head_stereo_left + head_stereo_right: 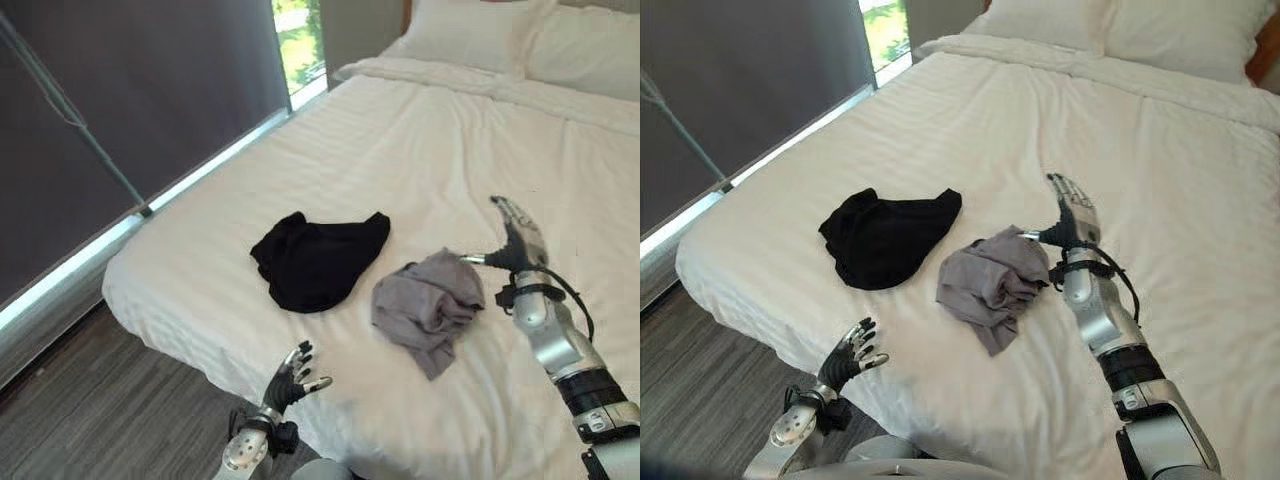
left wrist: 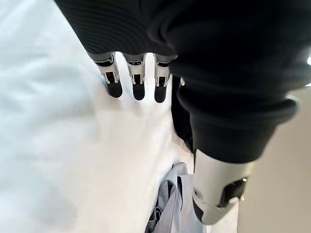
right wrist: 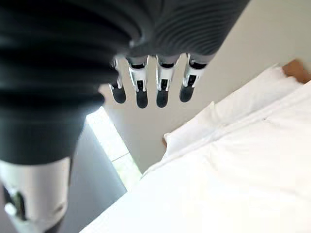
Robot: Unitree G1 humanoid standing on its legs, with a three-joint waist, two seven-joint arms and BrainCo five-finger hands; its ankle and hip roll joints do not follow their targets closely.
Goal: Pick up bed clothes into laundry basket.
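A black garment lies crumpled on the white bed, near its left side. Just right of it lies a bunched grey garment; its folds also show in the left wrist view as the grey garment. My right hand hovers over the bed at the grey garment's right edge, fingers straight and open, thumb tip close to the cloth. My left hand is low at the bed's near edge, fingers spread and holding nothing.
Two white pillows lie at the head of the bed. A dark roller blind covers the window along the bed's left side, with wood-look floor beneath. The bed's right half is bare sheet.
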